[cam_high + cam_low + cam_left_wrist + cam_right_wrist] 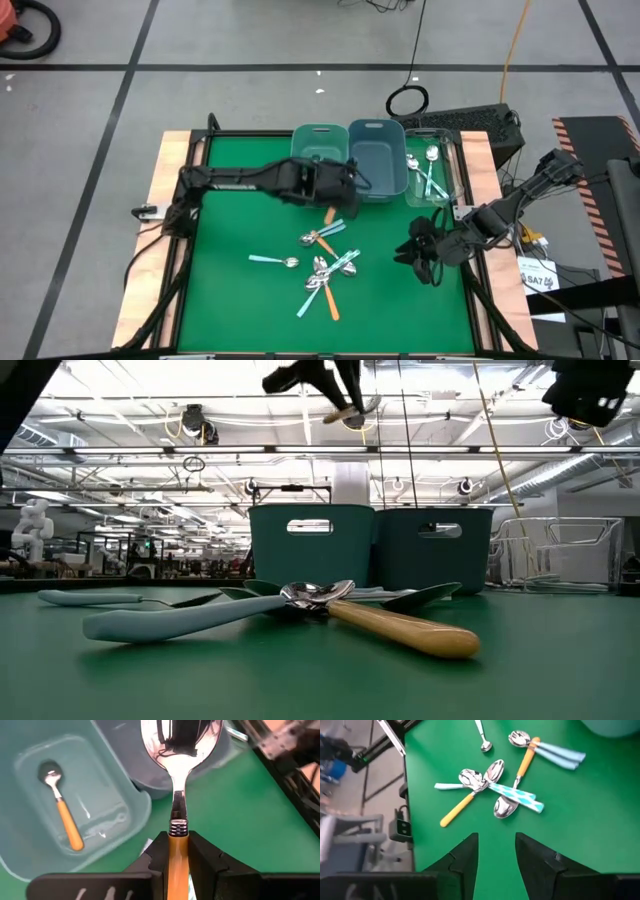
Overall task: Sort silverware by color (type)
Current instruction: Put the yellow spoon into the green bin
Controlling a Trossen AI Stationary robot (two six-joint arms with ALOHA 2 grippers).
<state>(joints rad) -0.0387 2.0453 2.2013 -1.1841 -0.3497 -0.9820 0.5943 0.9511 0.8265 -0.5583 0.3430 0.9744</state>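
Observation:
My left gripper (338,190) (178,840) hangs above the green mat, just in front of the two teal bins, shut on an orange-handled spoon (180,750) whose shiny bowl sticks out ahead of the fingers. The lighter bin (30,855) (318,145) holds one orange-handled spoon (62,815), lying flat on its floor. Several spoons with orange, light blue and patterned teal handles (322,265) (492,790) lie crossed in a pile on the mat. My right gripper (420,250) (496,847) hovers open at the mat's right side, with nothing between its fingers. My left gripper pinches the spoon's orange handle (178,851) between its two fingers, just behind the ribbed metal collar. The fingers slant down toward the bins and lie across the spoon. The spoon is lifted clear of the mat, and its handle's free end (328,214) sticks out below the gripper.
The darker bin (378,158) stands right of the lighter one. A clear tray (447,180) at the far right holds light blue spoons. One light blue spoon (272,261) lies apart, left of the pile. Bare mat lies at the near left. A raised frame edges the mat.

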